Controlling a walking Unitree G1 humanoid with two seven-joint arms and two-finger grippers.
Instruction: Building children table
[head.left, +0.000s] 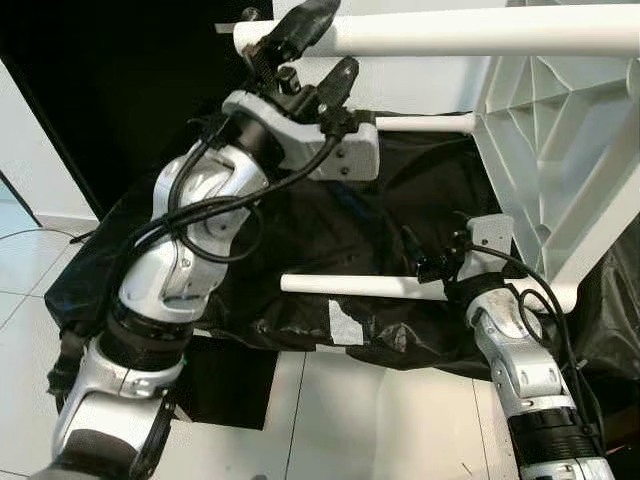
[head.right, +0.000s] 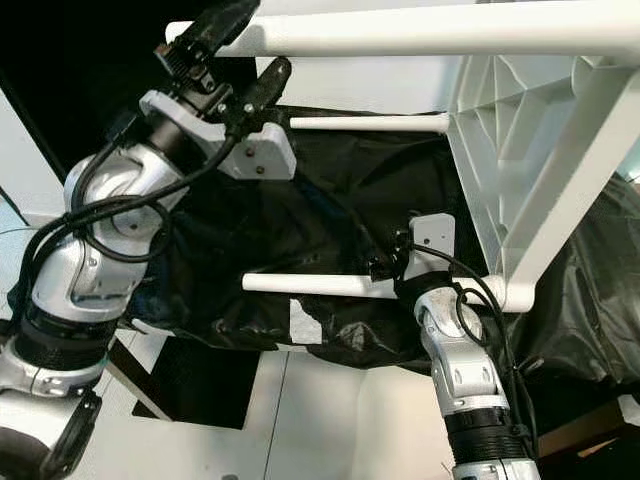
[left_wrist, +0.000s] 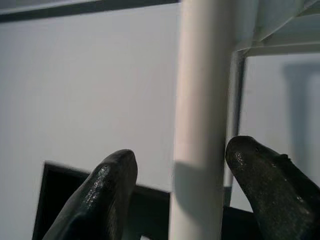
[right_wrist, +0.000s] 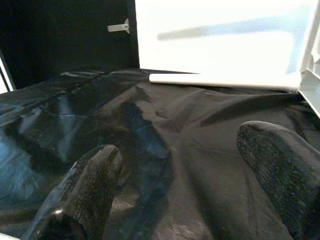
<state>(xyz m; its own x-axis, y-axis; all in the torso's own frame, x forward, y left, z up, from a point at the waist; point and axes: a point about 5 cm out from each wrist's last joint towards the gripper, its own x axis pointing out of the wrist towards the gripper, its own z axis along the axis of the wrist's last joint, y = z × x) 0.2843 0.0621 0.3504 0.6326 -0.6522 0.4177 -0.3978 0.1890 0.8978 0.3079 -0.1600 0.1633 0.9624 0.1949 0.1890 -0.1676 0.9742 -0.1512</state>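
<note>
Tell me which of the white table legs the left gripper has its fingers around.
The uppermost leg, running along the top of the head view. The left gripper straddles its free end, fingers open. The middle leg and lowest leg lie apart from it.

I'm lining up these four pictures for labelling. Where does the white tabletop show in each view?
Left eye view: the ribbed tabletop stands on edge at the right.
Right eye view: at the right again.
Left wrist view: a corner at the upper right, beside the white leg.
Right wrist view: a sliver at the right edge.
Shared landmark: the black sheet, seen in both eye views and the right wrist view.
</note>
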